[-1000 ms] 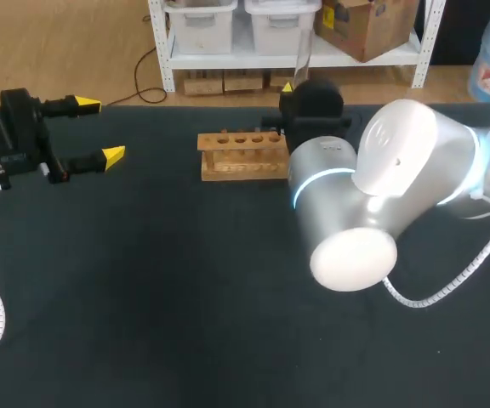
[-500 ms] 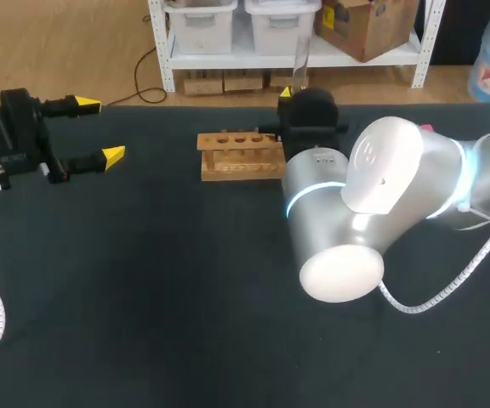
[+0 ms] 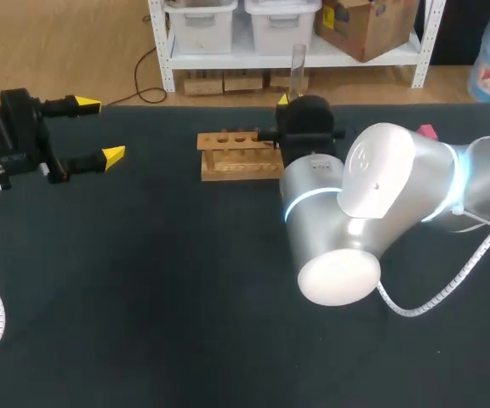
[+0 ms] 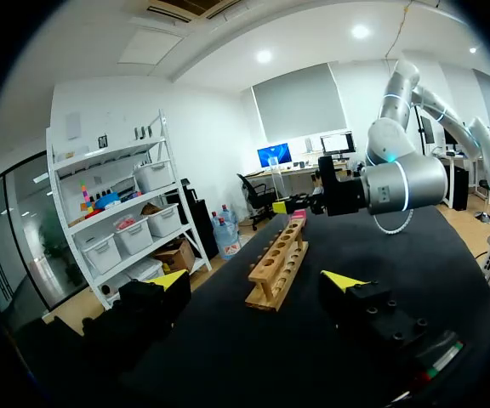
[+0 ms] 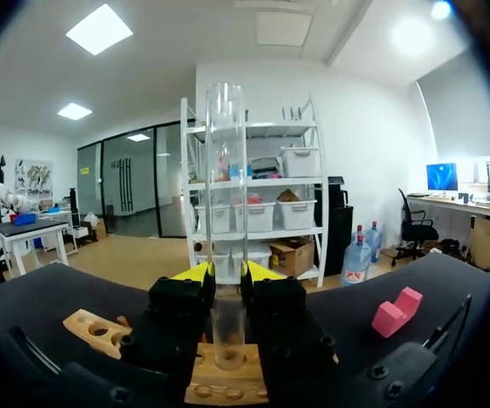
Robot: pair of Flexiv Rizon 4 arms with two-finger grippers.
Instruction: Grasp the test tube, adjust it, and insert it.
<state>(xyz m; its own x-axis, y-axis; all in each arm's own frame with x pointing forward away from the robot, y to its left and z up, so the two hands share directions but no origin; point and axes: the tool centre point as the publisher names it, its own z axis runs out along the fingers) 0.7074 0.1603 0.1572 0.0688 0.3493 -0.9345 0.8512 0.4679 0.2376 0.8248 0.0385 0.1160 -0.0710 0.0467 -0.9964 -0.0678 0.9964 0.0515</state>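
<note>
R arm's [image 3: 381, 195] shifted left; my R hand [image 5: 226, 276], clamping the clear glass test tube [image 5: 226, 170] upright, is over the light wooden tube rack's [image 3: 236, 160] end hole, so grasp/adjust look done, insert prob. left.

The test tube rack [image 3: 239, 155] stood at the table's [image 3: 143, 280] far middle. Above its right end, the right gripper [image 5: 226, 274] held the test tube [image 5: 226, 170] upright. The left gripper [image 3: 92, 130] sat well to the left.

The right tool [image 5: 226, 273] holds a clear test tube [image 5: 226, 170] upright between its yellow-tipped fingers, directly above the wooden rack [image 5: 96, 330]. A pink block [image 5: 395, 312] lies nearby on the dark bench [image 5: 449, 280].
</note>
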